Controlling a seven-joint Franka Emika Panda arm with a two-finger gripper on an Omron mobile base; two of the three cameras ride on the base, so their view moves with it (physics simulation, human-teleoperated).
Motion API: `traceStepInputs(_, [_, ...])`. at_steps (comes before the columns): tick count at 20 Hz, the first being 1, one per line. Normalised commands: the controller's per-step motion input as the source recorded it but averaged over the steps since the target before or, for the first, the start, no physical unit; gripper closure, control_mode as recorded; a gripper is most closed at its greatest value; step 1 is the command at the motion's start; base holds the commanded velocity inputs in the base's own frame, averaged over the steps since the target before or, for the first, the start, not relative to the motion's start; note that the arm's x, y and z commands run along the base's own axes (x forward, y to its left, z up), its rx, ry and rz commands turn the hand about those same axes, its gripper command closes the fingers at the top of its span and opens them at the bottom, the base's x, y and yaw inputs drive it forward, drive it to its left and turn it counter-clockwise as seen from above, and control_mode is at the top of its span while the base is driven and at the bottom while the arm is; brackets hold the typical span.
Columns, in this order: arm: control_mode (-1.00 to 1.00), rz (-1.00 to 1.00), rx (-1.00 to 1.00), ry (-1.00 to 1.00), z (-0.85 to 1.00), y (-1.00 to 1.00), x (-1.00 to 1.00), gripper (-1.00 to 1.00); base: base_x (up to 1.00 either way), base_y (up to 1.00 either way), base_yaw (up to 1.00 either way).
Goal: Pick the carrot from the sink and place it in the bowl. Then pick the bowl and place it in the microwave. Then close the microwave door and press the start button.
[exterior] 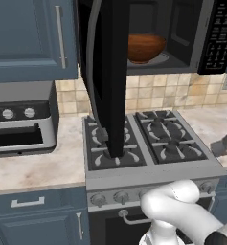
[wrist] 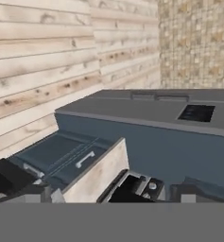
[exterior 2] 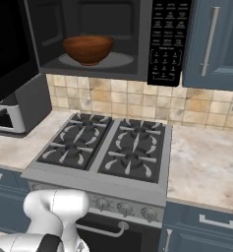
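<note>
Bowl [exterior 2: 88, 48] first: it sits inside the microwave [exterior 2: 103, 39], on the pale round turntable, and from both base views it looks upright and roughly centred in the cavity. The carrot I cannot make out from here; the bowl's rim hides whatever lies inside it. The microwave door [exterior: 107, 76] is swung wide open, standing edge-on in the left base view and reaching down in front of the stove [exterior: 148, 139]. My gripper is released, its jaws as wide as they go and holding nothing; the hand camera looks off at a plank floor and blue cabinets rather than at the microwave, so I judge that my hand is turned away from the work. By my reckoning the bowl is placed, and closing the door and pressing start remain. The risks lie in that swing. My shoulder is low in front of the oven handle [exterior 2: 101, 229], and bringing the hand up could clip the door's lower edge or the stove front if I rise too close. Pushing near the hinge would give poor leverage, and the door might stop short of latching. A hard shove could jolt the bowl on its plate. Afterwards, the button panel [exterior 2: 167, 39] is dense with small keys, so open jaws could easily land on the wrong one.
</note>
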Motion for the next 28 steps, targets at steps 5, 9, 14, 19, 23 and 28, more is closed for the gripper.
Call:
traceStepInputs(5, [-1.00, 0.01, -0.02, 0.10, -0.06, 0.98, -0.30, -1.00, 0.00, 0.00, 0.00])
traceStepInputs(9, [-1.00, -0.15, -0.04, 0.08, -0.36, 1.00, 0.34, -1.00, 0.00, 0.00, 0.00])
traceStepInputs(14, [-1.00, -0.25, -0.01, 0.00, -0.58, 1.00, 0.72, -1.00, 0.00, 0.00, 0.00])
traceStepInputs(19, [-1.00, -0.29, 0.00, 0.00, -0.58, 0.78, 0.97, -1.00, 0.00, 0.00, 0.00])
traceStepInputs(23, [-1.00, -0.24, 0.00, 0.00, -0.60, 0.41, 1.00, -1.00, 0.00, 0.00, 0.00])
traceStepInputs(28, [-1.00, -0.16, -0.01, -0.07, -0.77, 0.17, 1.00, -1.00, 0.00, 0.00, 0.00])
